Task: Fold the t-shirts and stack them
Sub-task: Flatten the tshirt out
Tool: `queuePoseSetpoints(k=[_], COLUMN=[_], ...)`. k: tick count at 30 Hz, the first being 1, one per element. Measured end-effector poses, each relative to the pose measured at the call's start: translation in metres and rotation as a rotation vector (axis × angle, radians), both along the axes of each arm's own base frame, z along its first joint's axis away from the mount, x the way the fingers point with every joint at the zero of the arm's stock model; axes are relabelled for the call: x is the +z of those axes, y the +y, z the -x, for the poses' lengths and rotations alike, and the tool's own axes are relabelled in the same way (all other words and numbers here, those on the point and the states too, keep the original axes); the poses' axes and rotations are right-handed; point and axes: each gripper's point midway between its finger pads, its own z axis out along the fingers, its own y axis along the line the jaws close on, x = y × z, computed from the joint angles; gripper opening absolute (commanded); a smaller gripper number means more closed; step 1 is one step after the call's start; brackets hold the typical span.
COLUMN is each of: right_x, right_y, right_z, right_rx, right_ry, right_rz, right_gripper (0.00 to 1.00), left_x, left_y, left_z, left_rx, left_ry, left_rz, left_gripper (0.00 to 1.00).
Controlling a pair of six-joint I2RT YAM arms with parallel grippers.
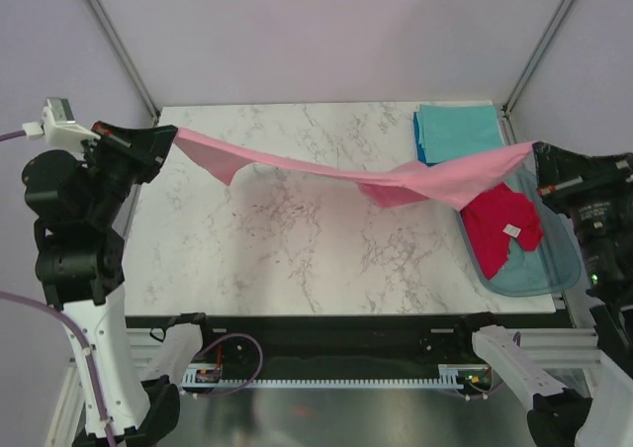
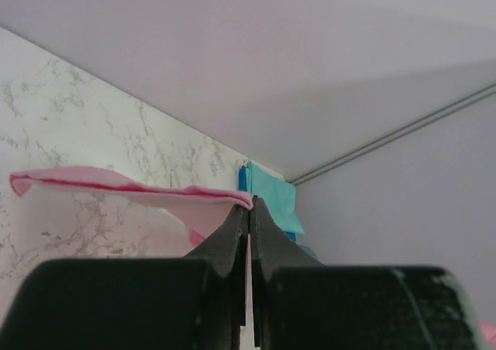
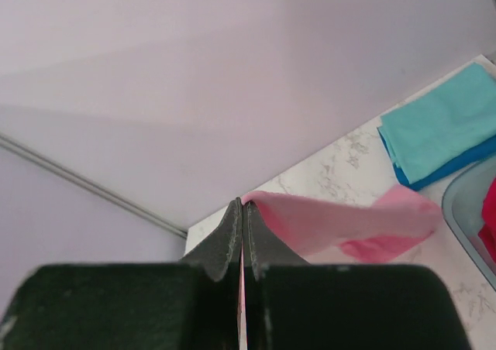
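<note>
The light pink t-shirt [image 1: 326,170] hangs stretched in the air across the marble table [image 1: 297,259], held at both ends. My left gripper [image 1: 170,135] is shut on its left end, seen in the left wrist view [image 2: 249,203] with pink cloth [image 2: 116,183] trailing left. My right gripper [image 1: 534,152] is shut on its right end, seen in the right wrist view [image 3: 242,204] with pink cloth [image 3: 341,222] trailing right. The crimson red t-shirt [image 1: 504,224] with a small white tag lies crumpled in the tub. Folded teal and blue shirts [image 1: 457,133] are stacked at the back right.
A clear bluish plastic tub [image 1: 549,269] sits at the table's right edge under the red shirt. Metal frame posts rise at the back corners. The stack also shows in the right wrist view [image 3: 442,125] and the left wrist view [image 2: 271,195].
</note>
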Motion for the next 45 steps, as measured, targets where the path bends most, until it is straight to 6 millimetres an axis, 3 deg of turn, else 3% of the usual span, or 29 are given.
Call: queuePoseSetpoints(k=[3, 7, 10, 13, 16, 20, 24, 25, 27, 29, 30, 31, 33, 35, 38, 40, 42, 45], right_x=[0.024, 0.055, 0.068, 0.057, 0.02, -0.037, -0.089, -0.092, -0.087, -0.075, -0.07, -0.062, -0.038, -0.016, 0.032, 0.058, 0.072, 0.05], right_y=[-0.003, -0.001, 0.004, 0.014, 0.034, 0.065, 0.087, 0.091, 0.095, 0.093, 0.088, 0.083, 0.07, 0.06, 0.057, 0.059, 0.06, 0.064], right_z=[0.038, 0.063, 0.059, 0.026, -0.04, -0.146, -0.267, -0.293, -0.335, -0.351, -0.353, -0.351, -0.335, -0.308, -0.256, -0.221, -0.187, -0.154], right_rx=[0.023, 0.057, 0.083, 0.103, 0.152, 0.224, 0.243, 0.242, 0.236, 0.227, 0.218, 0.208, 0.183, 0.169, 0.183, 0.204, 0.227, 0.273], right_ry=[-0.091, -0.178, -0.196, -0.145, -0.022, 0.147, 0.285, 0.286, 0.25, 0.201, 0.184, 0.166, 0.105, 0.056, -0.062, -0.135, -0.181, -0.159], right_rz=[-0.022, -0.041, -0.038, -0.009, 0.037, 0.077, 0.127, 0.139, 0.15, 0.143, 0.139, 0.134, 0.122, 0.112, 0.104, 0.105, 0.107, 0.102], right_gripper=[0.0, 0.0, 0.0, 0.0, 0.0, 0.0, 0.0, 0.0, 0.0, 0.0, 0.0, 0.0, 0.0, 0.0, 0.0, 0.0, 0.0, 0.0], left_x=[0.021, 0.053, 0.06, 0.05, 0.018, -0.053, -0.106, -0.107, -0.091, -0.061, -0.033, -0.025, 0.013, 0.041, 0.063, 0.064, 0.05, -0.002], left_y=[-0.003, -0.006, -0.004, 0.001, 0.009, 0.022, 0.036, 0.039, 0.048, 0.058, 0.063, 0.069, 0.076, 0.081, 0.071, 0.062, 0.054, 0.052], left_z=[0.029, 0.053, 0.052, 0.03, -0.014, -0.087, -0.171, -0.191, -0.227, -0.245, -0.247, -0.246, -0.232, -0.209, -0.166, -0.139, -0.118, -0.099], left_rx=[0.004, 0.01, 0.022, 0.03, 0.033, 0.045, 0.041, 0.037, 0.028, 0.025, 0.021, 0.032, 0.025, 0.036, 0.034, 0.027, 0.024, 0.047], left_ry=[-0.046, -0.104, -0.106, -0.054, 0.055, 0.27, 0.421, 0.429, 0.377, 0.294, 0.221, 0.201, 0.104, 0.034, -0.023, -0.041, -0.024, 0.058], left_rz=[-0.004, -0.013, -0.015, -0.018, -0.027, -0.02, -0.012, -0.008, 0.007, 0.033, 0.051, 0.055, 0.074, 0.067, 0.05, 0.039, 0.037, 0.039], left_gripper=[0.02, 0.02, 0.02, 0.02, 0.02, 0.02, 0.02, 0.02, 0.02, 0.02, 0.02, 0.02, 0.02, 0.02, 0.02, 0.02, 0.02, 0.02])
